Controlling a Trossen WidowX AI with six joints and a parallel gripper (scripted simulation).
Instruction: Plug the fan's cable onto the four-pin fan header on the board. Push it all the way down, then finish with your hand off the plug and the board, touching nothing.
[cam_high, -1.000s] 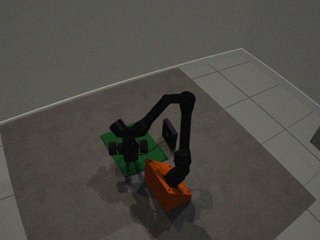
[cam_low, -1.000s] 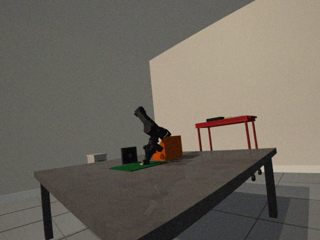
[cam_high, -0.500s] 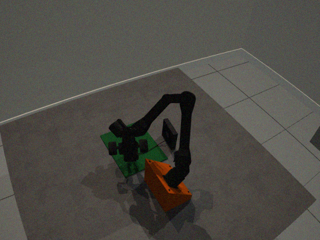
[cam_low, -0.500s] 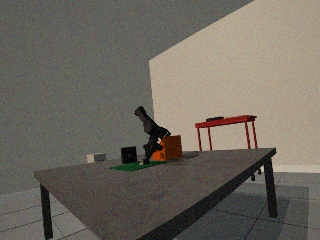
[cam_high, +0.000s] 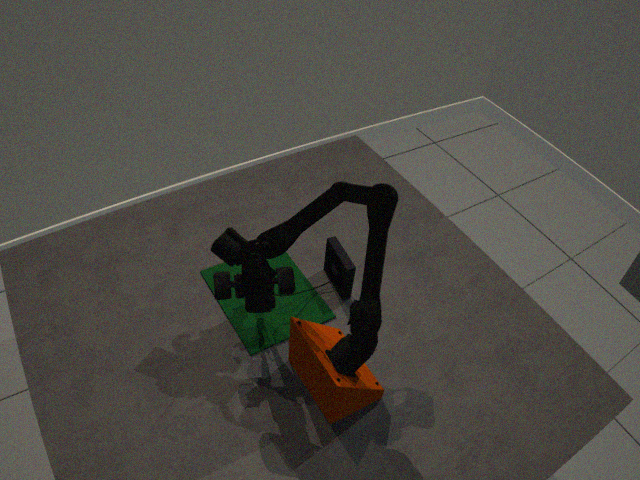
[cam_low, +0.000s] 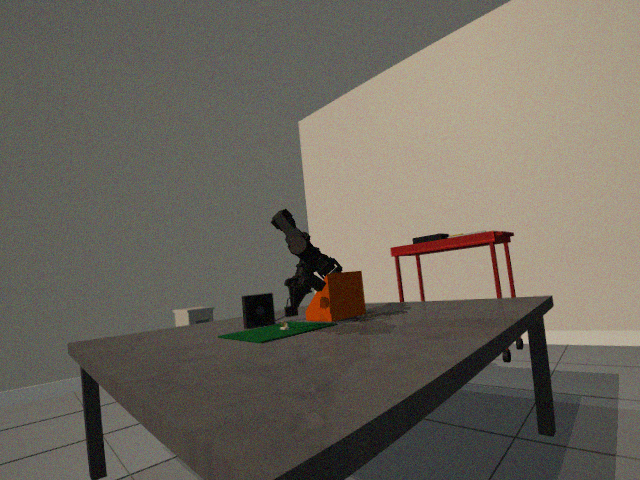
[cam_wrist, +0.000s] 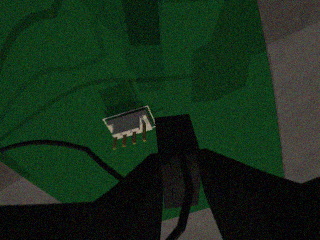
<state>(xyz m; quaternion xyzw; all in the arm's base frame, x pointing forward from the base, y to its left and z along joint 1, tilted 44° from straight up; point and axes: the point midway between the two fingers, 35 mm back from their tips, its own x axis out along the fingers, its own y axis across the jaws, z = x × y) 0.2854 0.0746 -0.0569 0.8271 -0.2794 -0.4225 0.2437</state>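
Note:
The green board (cam_high: 315, 310) (cam_low: 253, 335) (cam_wrist: 60, 75) lies on the table. Its white four-pin fan header (cam_wrist: 128, 124) (cam_low: 283, 328) stands free on it, with its pins showing. My gripper (cam_wrist: 178, 160) (cam_high: 258, 305) (cam_low: 291, 311) is shut on the black fan plug (cam_wrist: 174, 132) and holds it a little above the board, just to the right of the header in the wrist view. The thin black cable (cam_wrist: 55, 145) (cam_high: 310, 292) trails over the board to the black fan (cam_high: 339, 266) (cam_low: 257, 310), which stands upright beside the board. The plug is hidden in the top and exterior views.
The arm's orange base block (cam_high: 330, 369) (cam_low: 338, 297) stands at the board's near corner. A small white box (cam_low: 192, 315) sits off the table, beyond its far edge. A red side table (cam_low: 449, 241) stands off the table near the wall.

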